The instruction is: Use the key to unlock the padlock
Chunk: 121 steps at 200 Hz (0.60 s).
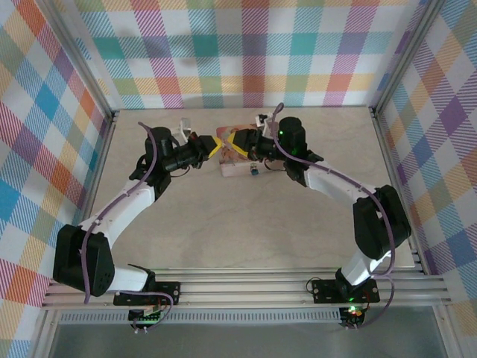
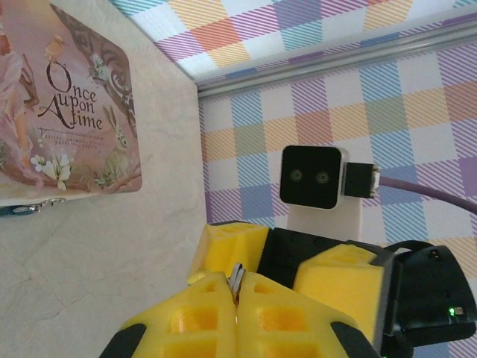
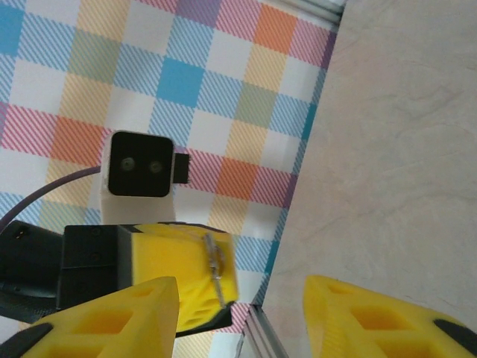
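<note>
My left gripper (image 2: 238,282) is shut on the key (image 2: 238,277), a thin metal blade sticking out between its yellow fingertips. In the right wrist view the key (image 3: 216,268) lies against the left gripper's yellow finger (image 3: 175,265). It sits in the gap of my open right gripper (image 3: 242,302), nearer its left finger. From above, both grippers, left (image 1: 218,149) and right (image 1: 237,143), meet over the pink tin (image 1: 232,165). The tiny teal padlock (image 1: 253,171) hangs at the tin's near side, below the right gripper. A dark teal sliver (image 2: 19,210) shows under the tin's edge.
The pink picture-printed tin (image 2: 71,104) reads "Once Upon A Time" and lies on the beige table (image 1: 261,224) near the back. Checkered walls and metal rails (image 1: 112,119) close in the table on three sides. The right wrist camera (image 2: 313,175) faces my left gripper.
</note>
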Each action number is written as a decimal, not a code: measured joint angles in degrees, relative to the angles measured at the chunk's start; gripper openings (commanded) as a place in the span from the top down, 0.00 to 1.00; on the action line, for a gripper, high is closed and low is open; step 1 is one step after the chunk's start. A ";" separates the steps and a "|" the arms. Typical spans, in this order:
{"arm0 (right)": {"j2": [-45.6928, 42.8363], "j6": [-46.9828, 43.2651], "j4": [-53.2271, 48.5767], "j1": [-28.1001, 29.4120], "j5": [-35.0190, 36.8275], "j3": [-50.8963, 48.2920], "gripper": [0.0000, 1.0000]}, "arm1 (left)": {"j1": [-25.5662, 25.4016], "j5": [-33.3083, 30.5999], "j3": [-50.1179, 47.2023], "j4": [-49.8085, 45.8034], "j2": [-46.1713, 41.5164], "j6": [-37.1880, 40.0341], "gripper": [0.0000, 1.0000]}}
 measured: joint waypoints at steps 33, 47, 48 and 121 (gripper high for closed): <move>1.88 0.98 1.14 0.57 -1.64 1.51 0.65 | -0.11 0.15 0.02 0.02 0.22 -0.02 1.00; 2.40 1.46 1.68 0.70 -2.14 1.81 0.68 | -0.11 0.15 0.02 -0.02 0.22 -0.02 1.00; 2.43 1.49 1.68 0.70 -2.16 1.84 0.68 | -0.11 0.15 0.02 -0.02 0.22 -0.02 1.00; 2.75 2.36 2.84 0.74 -3.30 1.92 0.95 | -0.13 0.00 0.15 0.48 0.15 -0.20 1.00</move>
